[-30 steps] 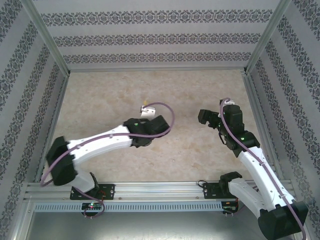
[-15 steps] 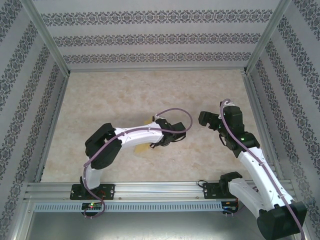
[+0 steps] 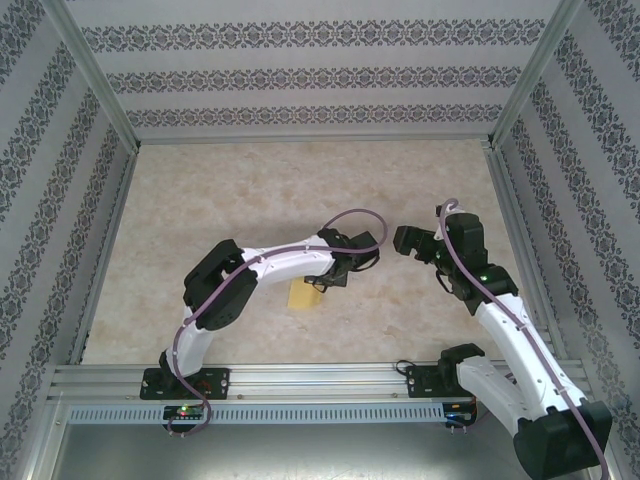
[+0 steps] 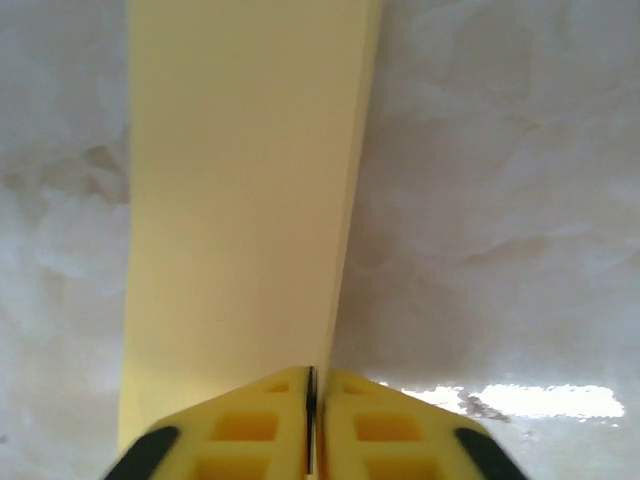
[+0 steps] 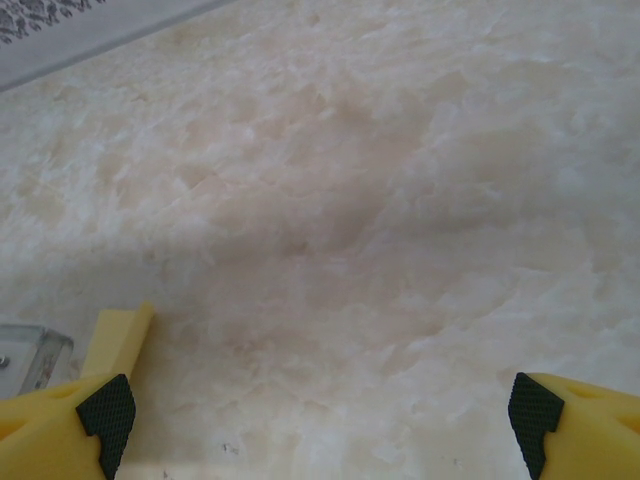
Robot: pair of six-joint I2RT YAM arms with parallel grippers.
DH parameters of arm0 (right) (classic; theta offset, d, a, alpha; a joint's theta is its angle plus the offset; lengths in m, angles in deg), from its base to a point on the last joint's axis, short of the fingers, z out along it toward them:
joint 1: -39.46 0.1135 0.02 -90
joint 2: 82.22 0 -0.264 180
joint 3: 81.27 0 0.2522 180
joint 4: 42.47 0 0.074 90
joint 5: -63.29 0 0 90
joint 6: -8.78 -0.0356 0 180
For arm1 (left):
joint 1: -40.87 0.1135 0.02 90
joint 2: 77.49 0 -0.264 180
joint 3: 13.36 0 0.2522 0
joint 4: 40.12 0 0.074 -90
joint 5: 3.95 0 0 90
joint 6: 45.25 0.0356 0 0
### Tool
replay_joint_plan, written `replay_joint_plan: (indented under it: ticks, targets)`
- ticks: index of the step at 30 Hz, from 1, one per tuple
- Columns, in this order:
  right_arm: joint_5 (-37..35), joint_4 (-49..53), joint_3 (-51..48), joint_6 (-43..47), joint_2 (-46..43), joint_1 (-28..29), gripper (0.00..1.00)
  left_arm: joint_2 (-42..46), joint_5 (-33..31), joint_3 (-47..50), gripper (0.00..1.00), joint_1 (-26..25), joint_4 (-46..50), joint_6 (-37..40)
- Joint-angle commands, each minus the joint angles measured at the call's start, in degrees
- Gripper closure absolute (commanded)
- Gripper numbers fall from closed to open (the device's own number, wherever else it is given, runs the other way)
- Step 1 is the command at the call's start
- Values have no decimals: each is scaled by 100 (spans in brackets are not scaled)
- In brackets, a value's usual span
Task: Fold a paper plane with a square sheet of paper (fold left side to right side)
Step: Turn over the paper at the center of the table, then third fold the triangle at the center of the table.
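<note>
The yellow-orange sheet of paper point(image 4: 240, 200) is doubled over into a long narrow strip with a layered right edge. It runs away from my left gripper point(image 4: 312, 400), whose yellow fingers are shut on its near end. From above, the paper point(image 3: 303, 296) shows as a small yellow piece at mid-table, beside the left gripper point(image 3: 322, 280). My right gripper point(image 3: 405, 240) hovers just to the right, apart from the paper. Its black-tipped fingers are spread wide in the right wrist view, and the right gripper point(image 5: 320, 420) has only bare table between them.
The marble-patterned tabletop point(image 3: 250, 190) is fenced by patterned walls and metal posts point(image 3: 100, 90). An aluminium rail point(image 3: 300, 378) runs along the near edge. A yellow sliver point(image 5: 122, 338) beside a grey box point(image 5: 28, 358) shows at the left of the right wrist view.
My left arm has folded in and swung right and towards the near edge, coming down onto the paper near the table's centre. The right arm has barely moved.
</note>
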Motion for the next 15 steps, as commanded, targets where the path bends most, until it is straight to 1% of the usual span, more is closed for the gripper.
replay_joint_plan:
  ticks: [1,5,7,8,10,12,13,15]
  targets:
    - [340,-19,15,-126,168,-53,2,127,584,11,77,179,-579,282]
    - [783,-80,100,-193,510,-53,2,494,1028,251,66,322,-1162,551]
    - [1164,-144,184,-210,748,-37,2,816,1382,481,61,398,-1621,821]
    - [1347,-189,212,-222,858,-22,2,996,1548,652,57,437,-1867,904]
    - [1669,-297,318,-231,1143,91,2,1501,1834,1173,44,554,-2485,967]
    - [1787,-419,419,-259,1411,286,2,2027,2042,1734,39,723,-3012,950]
    - [1834,-513,460,-281,1565,419,3,2308,2115,2031,38,812,-3222,926]
    - [1900,-713,544,-354,1899,659,11,2788,2218,2572,38,1057,-3483,901]
